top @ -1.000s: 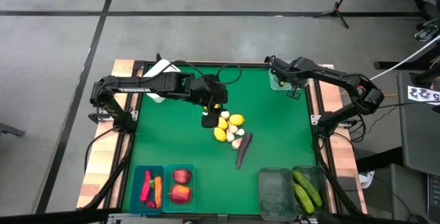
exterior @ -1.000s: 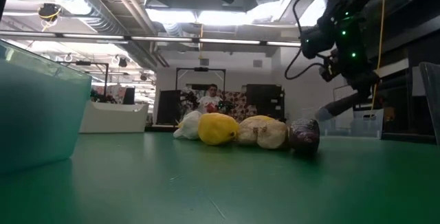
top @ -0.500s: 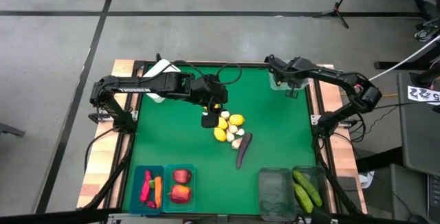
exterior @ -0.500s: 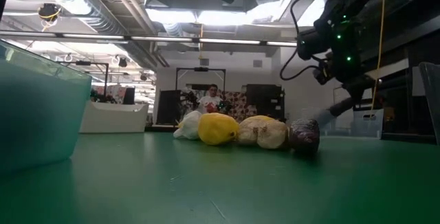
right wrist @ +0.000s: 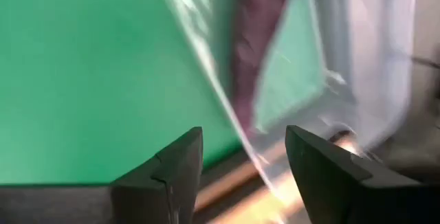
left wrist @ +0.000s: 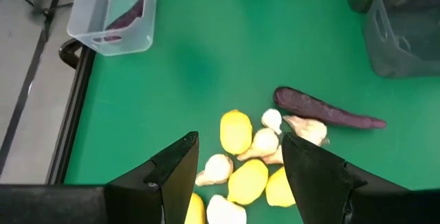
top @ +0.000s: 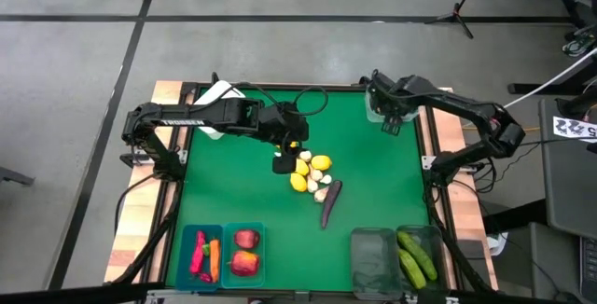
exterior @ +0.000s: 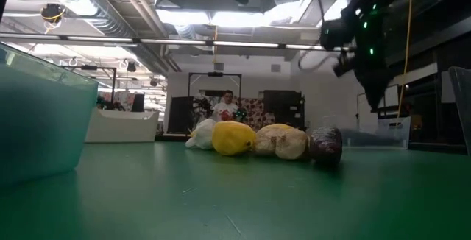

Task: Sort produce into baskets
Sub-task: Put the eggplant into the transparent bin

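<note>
A pile of yellow lemons (top: 320, 162) and white garlic bulbs (top: 321, 194) lies mid-table, with a dark purple eggplant (top: 329, 203) at its near side. My left gripper (top: 283, 162) hovers open just left of the pile, and its fingers frame the lemons (left wrist: 236, 132) in the left wrist view. My right gripper (top: 392, 125) stands open by the clear tub (top: 376, 110) at the far right. A second eggplant (right wrist: 253, 52) lies inside the tub.
Two teal bins (top: 201, 253) at the near left hold red peppers, a carrot and apples (top: 244, 263). Two dark-tinted bins (top: 373, 259) stand at the near right, one with cucumbers (top: 415, 257). A white box (top: 215, 94) sits at the far left. A person shows in the room beyond the table.
My right gripper has let go of an eggplant over the clear tub. The eggplant now lies in the tub.
</note>
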